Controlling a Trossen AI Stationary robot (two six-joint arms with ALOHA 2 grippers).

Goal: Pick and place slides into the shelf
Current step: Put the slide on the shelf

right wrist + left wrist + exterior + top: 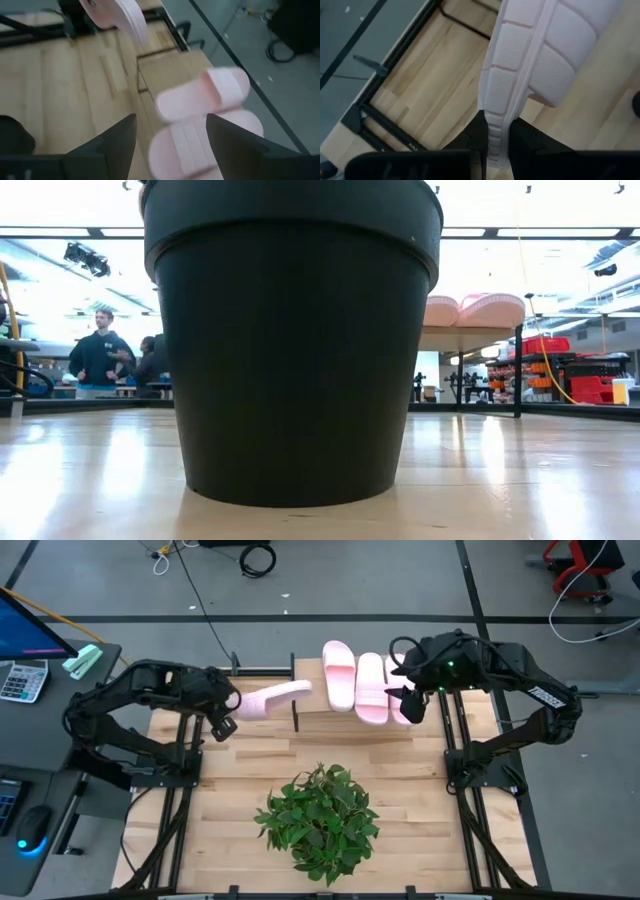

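Three pale pink slides lie side by side on the shelf [314,716] plank: one slide [338,675], a second slide [370,688], and a third slide [397,718] partly hidden under my right gripper [409,703]. In the right wrist view my right gripper [170,145] hovers open above these slides [205,92] and touches nothing. My left gripper [225,722] is left of the shelf, shut on the fourth slide [272,698], which reaches toward the shelf's left end. In the low view the shelf [470,337] and slides [475,308] show behind the pot. My left gripper [496,150] pinches the fourth slide by the rim of its sole at one end [495,127], between the two fingers [479,136]. The slide is turned on its edge. It extends away from the fingers toward the shelf, and it appears lifted off the tabletop.
A leafy potted plant [320,820] stands on the near middle of the table; its black pot [290,340] fills the low view. Black frame rails [180,790] run along both table sides. A desk with a calculator [22,680] sits at left. People stand in the room beyond [100,350].
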